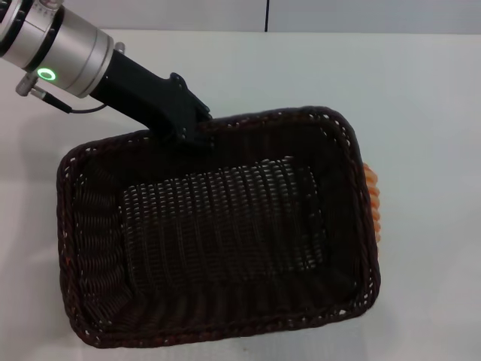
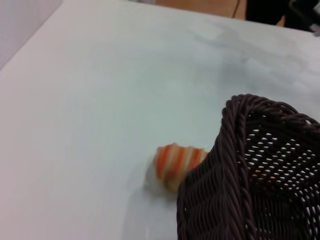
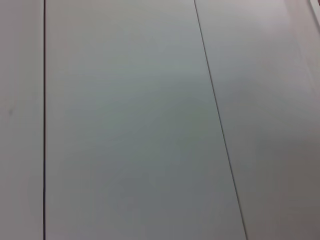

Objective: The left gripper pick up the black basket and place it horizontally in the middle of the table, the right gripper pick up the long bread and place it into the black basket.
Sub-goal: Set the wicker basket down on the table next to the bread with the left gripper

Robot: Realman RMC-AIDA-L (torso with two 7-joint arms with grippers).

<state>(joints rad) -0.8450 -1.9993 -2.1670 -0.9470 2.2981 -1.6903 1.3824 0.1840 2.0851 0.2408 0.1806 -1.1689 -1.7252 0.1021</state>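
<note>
The black basket (image 1: 218,226) fills most of the head view, tilted and raised toward the camera. My left gripper (image 1: 188,128) comes in from the upper left and is shut on the basket's far rim. The basket's rim and wall also show in the left wrist view (image 2: 250,170). The long bread (image 1: 373,197), striped orange and cream, peeks out past the basket's right side; the basket hides most of it. In the left wrist view the long bread (image 2: 175,162) lies on the white table (image 2: 100,100), with one end hidden by the basket. My right gripper is out of view.
The white table (image 1: 421,113) stretches to the right and behind the basket. The table's far edge (image 1: 301,31) meets a pale wall with a dark vertical seam. The right wrist view shows only pale panels (image 3: 130,125) with thin dark seams.
</note>
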